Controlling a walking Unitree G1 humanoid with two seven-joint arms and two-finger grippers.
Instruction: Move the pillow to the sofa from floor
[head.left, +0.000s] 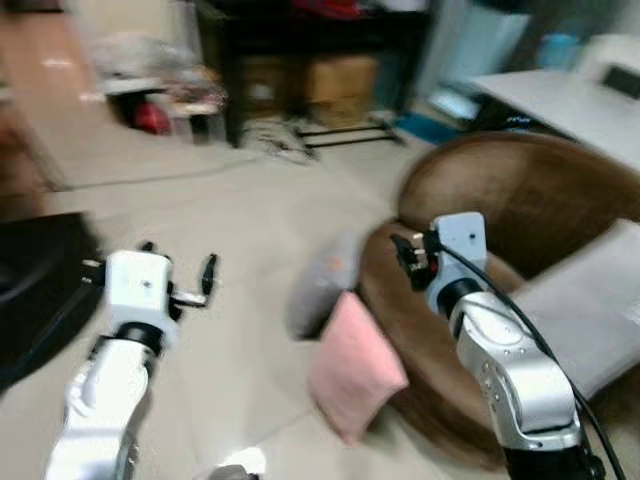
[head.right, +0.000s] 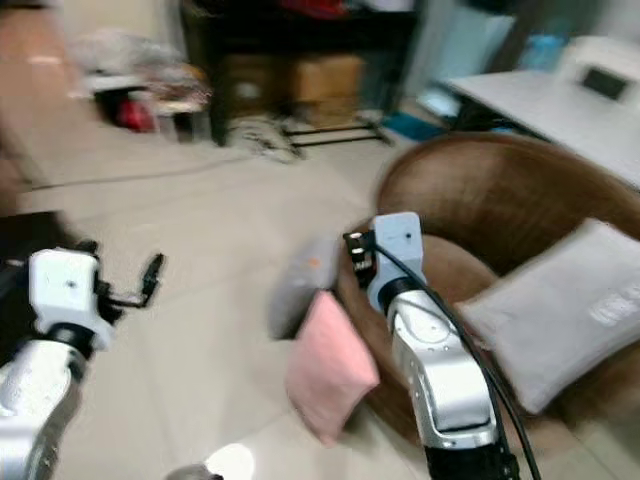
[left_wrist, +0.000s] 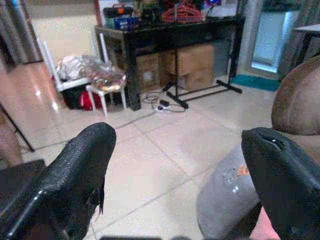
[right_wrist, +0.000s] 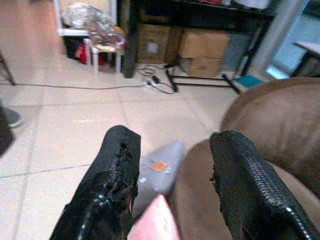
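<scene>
Blurred head views. Pink pillow (head.left: 355, 368) on the tiled floor (head.left: 220, 220), leaning against the front of the brown sofa (head.left: 530, 190). Just behind it, a grey pillow (head.left: 322, 285) also propped against the sofa's edge, an orange tag visible on it from both wrist views. Another grey pillow (head.right: 565, 310) lying on the sofa seat. Left gripper (head.left: 190, 285) held up over bare floor, well apart from both floor pillows, jaws spread wide with nothing between them. Right gripper (head.left: 408, 262) raised above the sofa's front edge, near the grey floor pillow, jaws likewise spread and holding nothing. Beyond, a black shelf unit (left_wrist: 165, 35) with cardboard boxes (left_wrist: 192, 62) underneath, cables on the floor, and a white surface (head.left: 570, 105) behind the sofa.
</scene>
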